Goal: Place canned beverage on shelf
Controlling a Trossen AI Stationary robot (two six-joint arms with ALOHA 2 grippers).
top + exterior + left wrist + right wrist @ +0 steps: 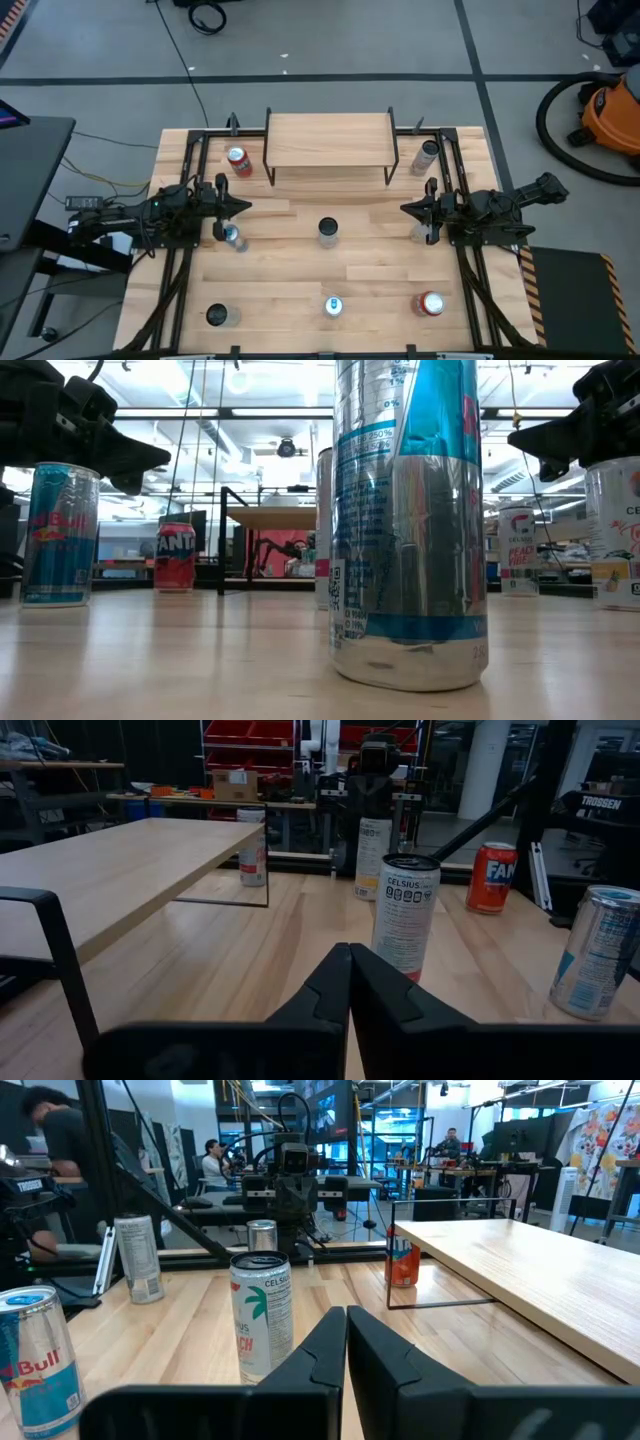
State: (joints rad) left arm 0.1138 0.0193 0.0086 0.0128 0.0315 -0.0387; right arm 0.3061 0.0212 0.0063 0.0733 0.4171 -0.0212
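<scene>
Over on the left side the left gripper point(243, 207) sits above the table edge, fingers pinched together with nothing in them, pointing toward the middle. Just behind it there's a red Fanta can point(238, 160) near the shelf's left legs, and right next to the fingertips a blue-and-silver Red Bull can point(233, 238). Down at the front left corner stands a dark-topped can point(216, 315). The shelf point(328, 139) is at the back centre of the tabletop point(290, 270), its board bare on top. In front of it, mid-table, is a Celsius can point(328, 231), and at the front edge a silver-and-blue can point(333, 306). Further right there's a red can point(430, 303) up front, a grey can point(427, 154) by the shelf's right legs, and the right gripper point(406, 208), also clamped shut and empty, facing inward beside a pale can point(422, 232).
</scene>
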